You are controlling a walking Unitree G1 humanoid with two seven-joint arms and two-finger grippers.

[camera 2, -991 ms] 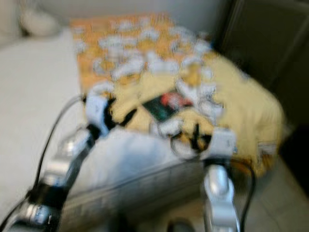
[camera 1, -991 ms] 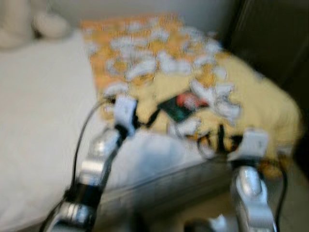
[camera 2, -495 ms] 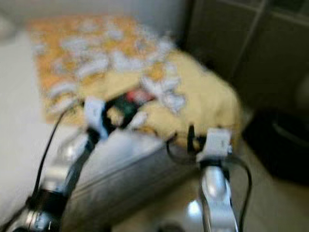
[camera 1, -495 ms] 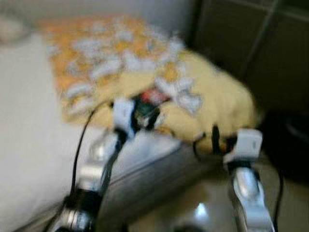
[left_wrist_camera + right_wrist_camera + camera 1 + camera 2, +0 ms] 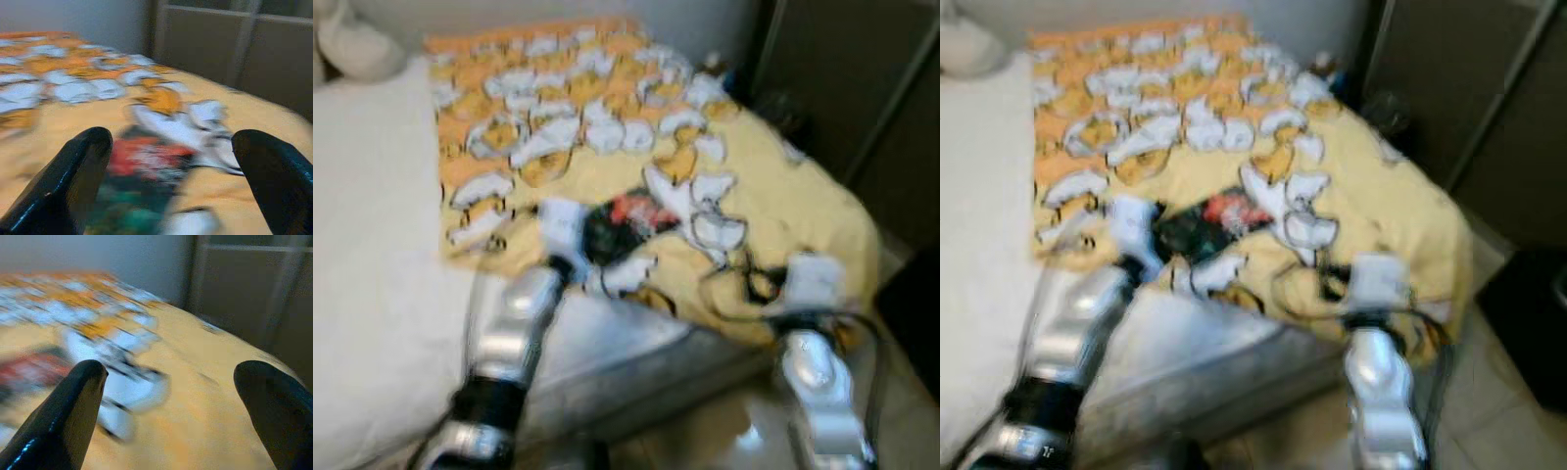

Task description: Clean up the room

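A dark green and red packet (image 5: pixel 628 217) lies on a yellow and orange blanket (image 5: pixel 783 196) printed with white shapes, spread over the bed. My left gripper (image 5: pixel 173 142) is open and hovers just short of the packet (image 5: pixel 142 164), which shows between its black fingers (image 5: pixel 80 166). My right gripper (image 5: pixel 171 372) is also open with nothing in it, over the blanket (image 5: pixel 195 411) near the bed's front corner. In the left eye view the right gripper (image 5: pixel 759 284) sits to the right of the packet. All views are blurred.
White bedding (image 5: pixel 372 245) covers the bed's left half, with a pale cushion or plush (image 5: pixel 352 44) at the far left corner. Dark cabinet doors (image 5: pixel 847 78) stand close on the right. A dark object (image 5: pixel 1528 323) sits on the pale floor (image 5: pixel 724 441) by the bed.
The head camera swung right, then back left. The left gripper stands nearer the packet than a second ago. Both grippers stay open.
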